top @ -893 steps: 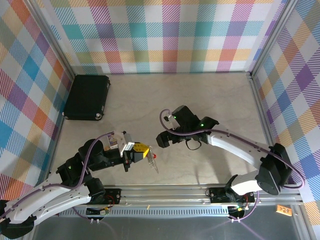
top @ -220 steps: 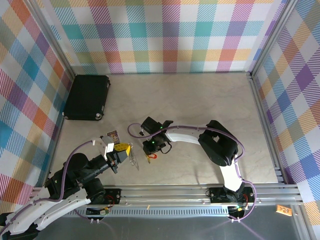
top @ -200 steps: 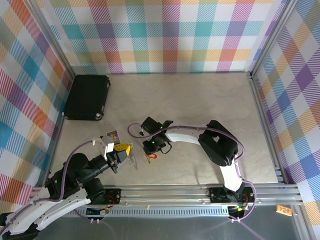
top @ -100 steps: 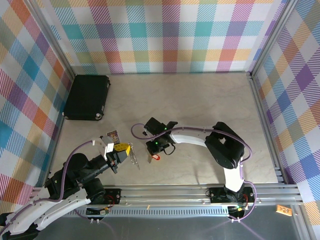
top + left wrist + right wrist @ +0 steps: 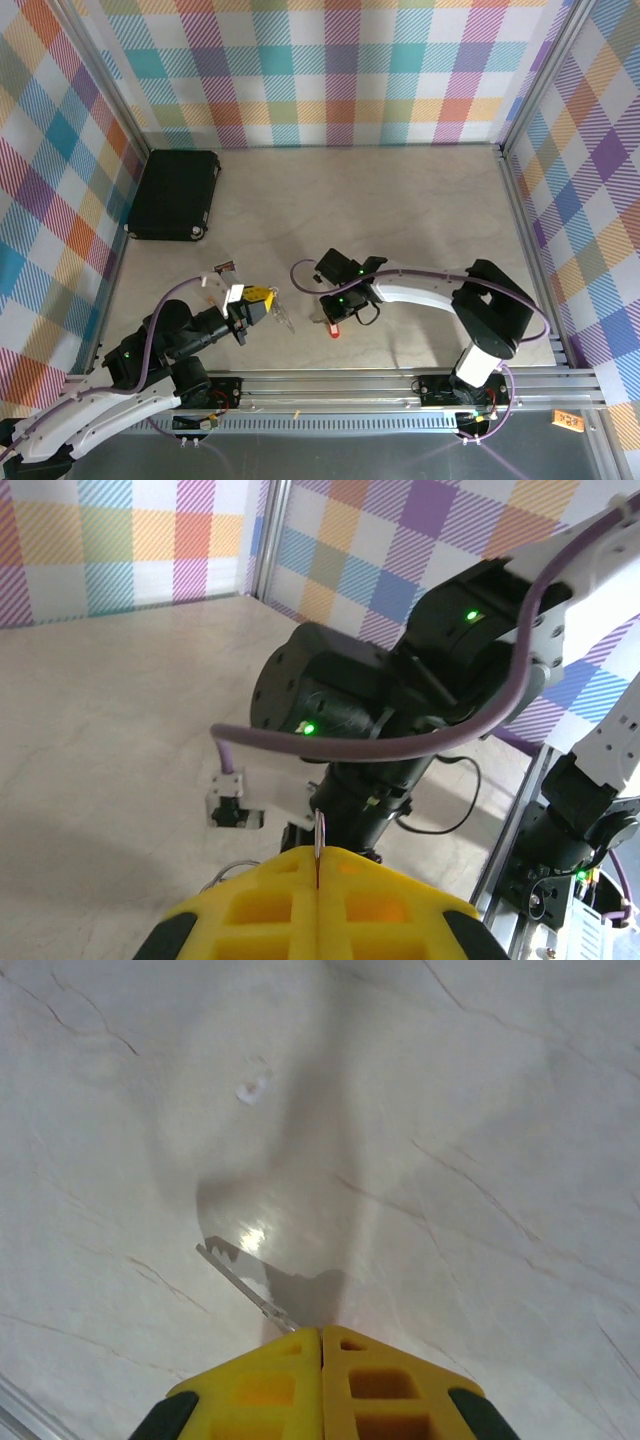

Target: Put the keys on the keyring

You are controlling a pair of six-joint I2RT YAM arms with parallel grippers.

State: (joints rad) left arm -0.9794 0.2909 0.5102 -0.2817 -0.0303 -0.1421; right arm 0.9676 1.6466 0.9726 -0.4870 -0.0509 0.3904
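Now the right end effector is closed on the red key. A second ago it sat over the key further left with its jaws still narrowing; since then it has shut and swung right, away from my left arm. In the right wrist view the silver blade sticks out from between the shut yellow fingers and throws a shadow on the counter below. I judge from that shadow that the key is still close to the counter, though its red head is pinched out of sight there. The left end effector has stayed clamped on the keyring, whose thin silver pieces hang off its tips towards the right arm, and it has shifted a little. I read letting go of the key to grip it again as next, as the fingers cover the hole in the head, which may make threading awkward. As for room, both end effectors work close to the near rail, with little margin on that side, and the two wrists are near each other but apart. The middle and far counter lie open, the black case is well apart at the far left, and the checked walls are distant.
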